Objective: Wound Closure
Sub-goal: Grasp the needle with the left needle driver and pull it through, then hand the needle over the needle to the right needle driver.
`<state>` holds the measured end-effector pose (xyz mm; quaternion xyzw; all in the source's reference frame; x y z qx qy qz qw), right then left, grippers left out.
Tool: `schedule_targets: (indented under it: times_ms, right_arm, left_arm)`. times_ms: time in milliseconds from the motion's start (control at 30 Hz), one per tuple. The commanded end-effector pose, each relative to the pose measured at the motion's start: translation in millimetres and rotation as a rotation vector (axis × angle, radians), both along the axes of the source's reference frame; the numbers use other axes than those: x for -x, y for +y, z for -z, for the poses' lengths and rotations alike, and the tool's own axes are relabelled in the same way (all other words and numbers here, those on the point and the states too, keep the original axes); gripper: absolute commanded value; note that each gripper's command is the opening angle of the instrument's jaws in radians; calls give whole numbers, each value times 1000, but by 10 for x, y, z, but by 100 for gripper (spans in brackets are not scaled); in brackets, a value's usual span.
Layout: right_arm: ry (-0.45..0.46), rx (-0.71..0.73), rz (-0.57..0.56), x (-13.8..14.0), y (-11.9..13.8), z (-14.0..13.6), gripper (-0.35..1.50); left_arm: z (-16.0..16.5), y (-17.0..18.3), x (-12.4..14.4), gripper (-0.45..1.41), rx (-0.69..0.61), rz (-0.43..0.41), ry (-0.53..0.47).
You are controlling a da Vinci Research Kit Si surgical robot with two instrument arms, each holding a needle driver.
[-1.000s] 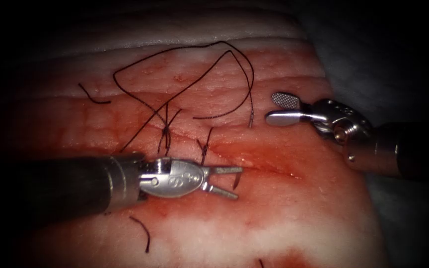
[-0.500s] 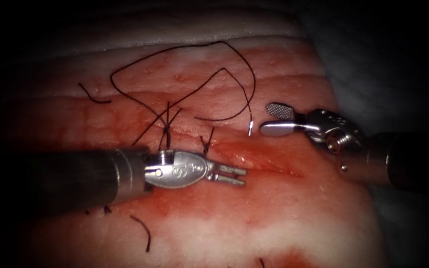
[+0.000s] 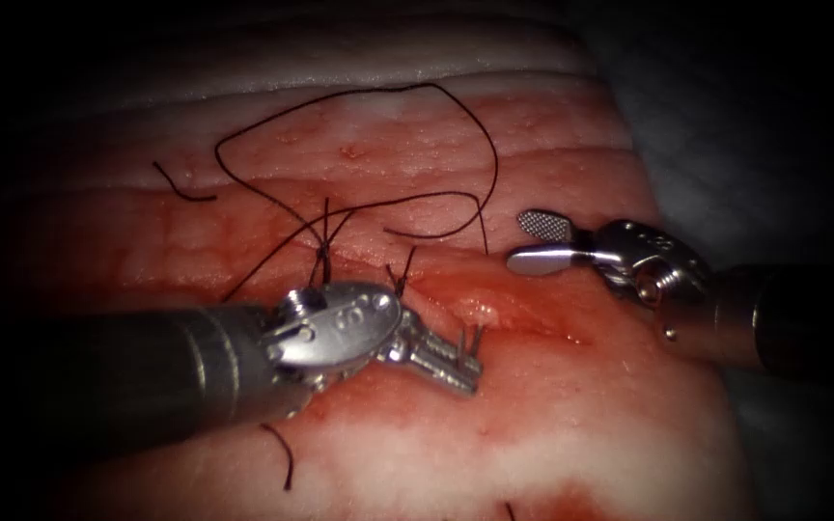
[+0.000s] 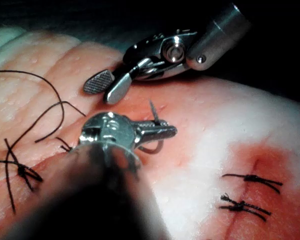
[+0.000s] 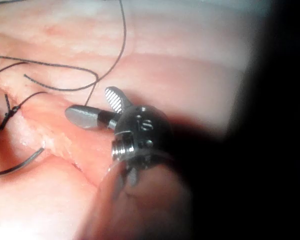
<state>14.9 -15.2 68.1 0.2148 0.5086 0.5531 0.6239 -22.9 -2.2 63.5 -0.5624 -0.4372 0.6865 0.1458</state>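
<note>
My left tool (image 3: 467,374) lies over the near edge of the cut (image 3: 533,328), jaws shut on the curved needle (image 3: 463,340). The needle's pointed end sticks up past the jaws (image 4: 154,114). Its body curves down under them into the tissue (image 3: 552,434). The black thread (image 3: 417,198) loops over the far side and enters the tissue just left of my right tool (image 3: 521,241). That tool hovers beyond the cut with its jaws open and holding nothing, also seen in the left wrist view (image 4: 97,93) and the right wrist view (image 5: 89,102). My left tool (image 4: 170,131) shows in the left wrist view too.
Two knotted stitches (image 3: 322,253) (image 3: 398,280) close the cut's left part. Cut thread ends lie at the far left (image 3: 180,188) and near front (image 3: 280,453). Red fluid wets the tissue around the cut. Another stitched cut (image 4: 245,180) lies off to one side.
My left tool's jaws went from open to shut on the needle and rolled, lifting its point. The needle's tail near the right tool slid into the tissue, and the thread loop drew lower.
</note>
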Motion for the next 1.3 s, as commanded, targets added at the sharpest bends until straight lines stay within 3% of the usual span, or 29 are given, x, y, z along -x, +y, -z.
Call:
schedule_targets:
  times_ms: [33, 267, 433, 700, 833, 1067, 1167, 1300]
  right_arm:
    - [5, -3, -1, -7, 1, -5, 79]
    - [21, -16, 14, -5, -1, -4, 88]
    - [29, -22, 26, -4, 0, 0, 100]
    - [38, -44, 26, -4, -1, 14, 74]
    - [42, -56, 24, -5, -1, 21, 71]
    - [59, -74, 20, -3, 2, 39, 73]
    - [87, -103, -2, 0, 5, 49, 83]
    - [123, -180, -31, 1, 9, 67, 118]
  left_arm:
    - [1, 3, 4, -45, -22, -12, -9]
    - [43, 11, -13, -45, -66, -53, -56]
    - [73, 25, -24, -45, 211, 35, -63]
    - [117, 62, -27, -45, 508, 195, -96]
    - [132, 90, -22, -45, 652, 255, -123]
    - [121, 113, -19, -45, 736, 304, -83]
    - [109, 101, -16, -45, 752, 301, -67]
    - [85, 73, -12, -45, 787, 291, -52]
